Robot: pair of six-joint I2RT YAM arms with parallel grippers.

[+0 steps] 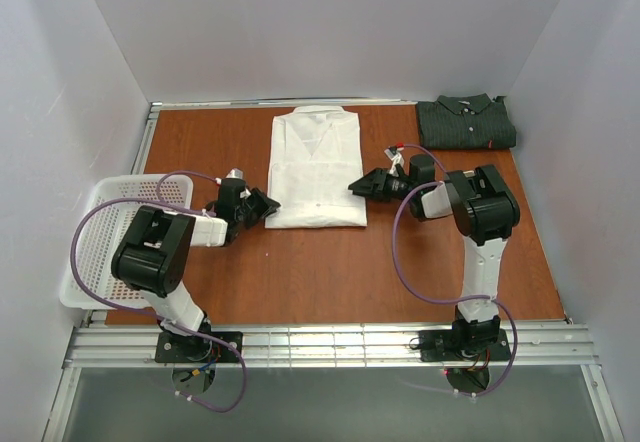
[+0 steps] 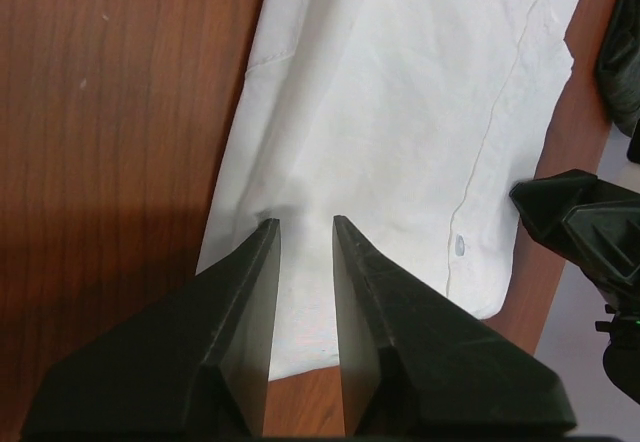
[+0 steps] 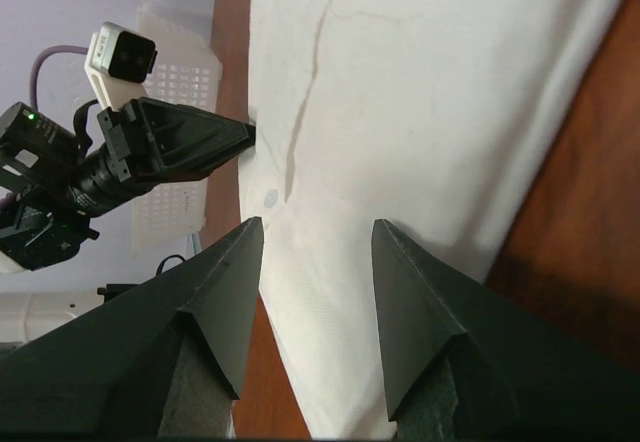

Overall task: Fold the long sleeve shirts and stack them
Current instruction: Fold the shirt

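While the white shirt (image 1: 318, 167) lies folded, left tool (image 1: 268, 203) gapes narrowly; right tool (image 1: 354, 186) gapes wider.

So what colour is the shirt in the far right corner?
The shirt is dark grey-green; top external view shows it best.

We see a robot lab cell: plain white walls (image 1: 330, 22) enclose a wooden table (image 1: 330, 272) with an aluminium rail (image 1: 330, 345).
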